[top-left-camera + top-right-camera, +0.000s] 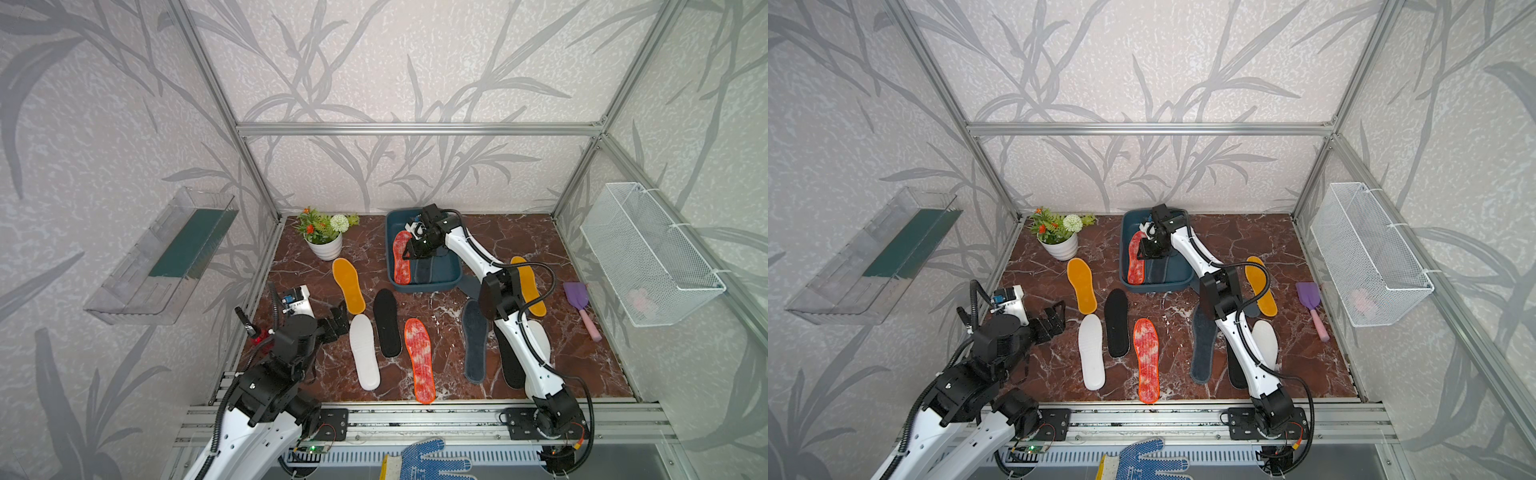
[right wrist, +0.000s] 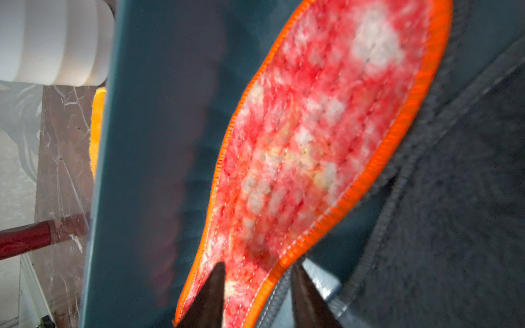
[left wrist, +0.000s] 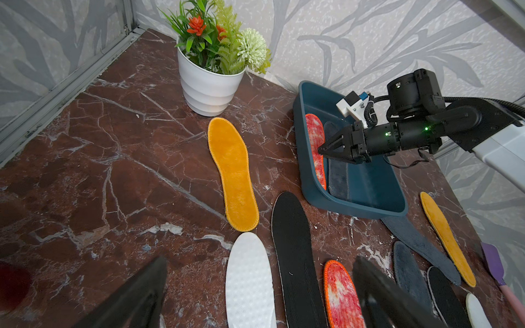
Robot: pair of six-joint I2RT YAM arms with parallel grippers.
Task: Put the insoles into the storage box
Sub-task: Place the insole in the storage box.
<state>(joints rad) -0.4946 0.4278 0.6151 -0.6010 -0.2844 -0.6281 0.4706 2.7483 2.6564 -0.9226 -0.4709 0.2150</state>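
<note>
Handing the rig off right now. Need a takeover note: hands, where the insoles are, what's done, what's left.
Left hand: open, empty, near the marble table's left edge.
Right hand: inside the dark teal-blue plastic storage box, jaws parted over the middle of the mottled red-orange insole, which lies beside the box wall.
Done: that insole and a dark grey felt insole are in the box.
Left, nine seen on the table: two mustard yellow insoles, two white insoles, two black insoles, two dark grey insoles, a second red-orange insole. Some lie partly under the right arm.
</note>
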